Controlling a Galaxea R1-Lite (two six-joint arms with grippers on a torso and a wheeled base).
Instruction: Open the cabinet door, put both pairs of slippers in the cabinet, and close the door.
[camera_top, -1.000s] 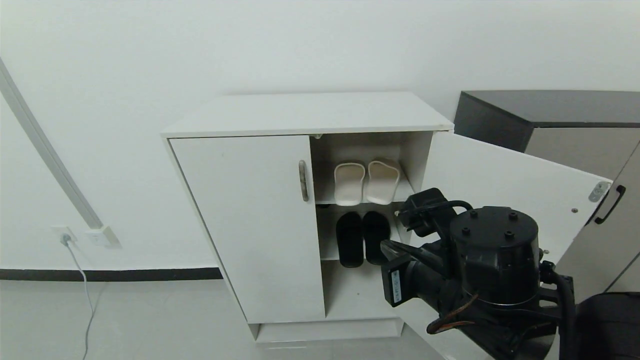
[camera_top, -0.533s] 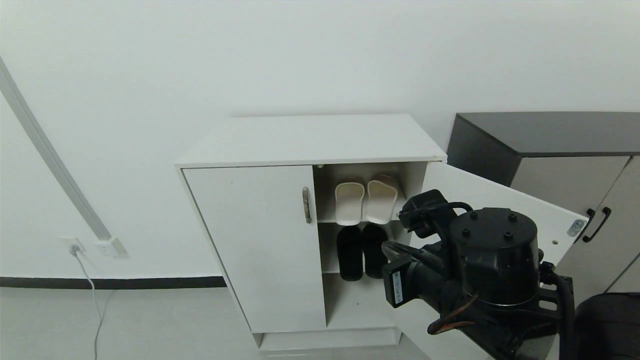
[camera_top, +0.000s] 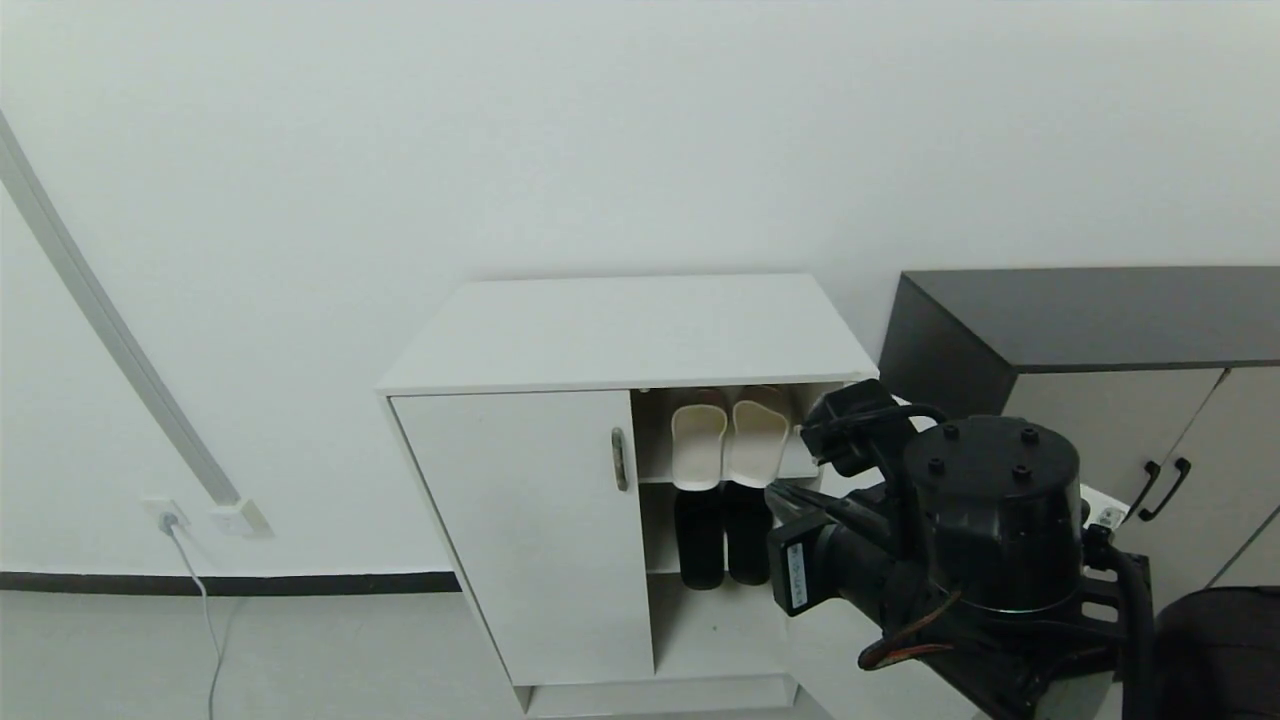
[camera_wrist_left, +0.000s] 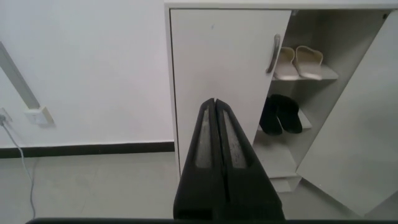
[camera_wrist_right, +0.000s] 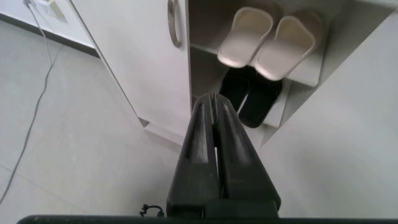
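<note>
Cabinet (camera_top: 620, 330) right door (camera_wrist_left: 367, 124) open. White slippers (camera_top: 700, 445) on upper shelf, black slippers (camera_top: 700, 545) at their 6 o'clock. Left pincer (camera_wrist_left: 214, 102), right pincer (camera_wrist_right: 213, 98): fingers pressed together, empty.

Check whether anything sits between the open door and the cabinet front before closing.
No loose object visibly does. The white slippers and black slippers lie on their shelves inside. The shut right gripper hangs before the opening, beside the open door, so it may need to clear the swing.
</note>
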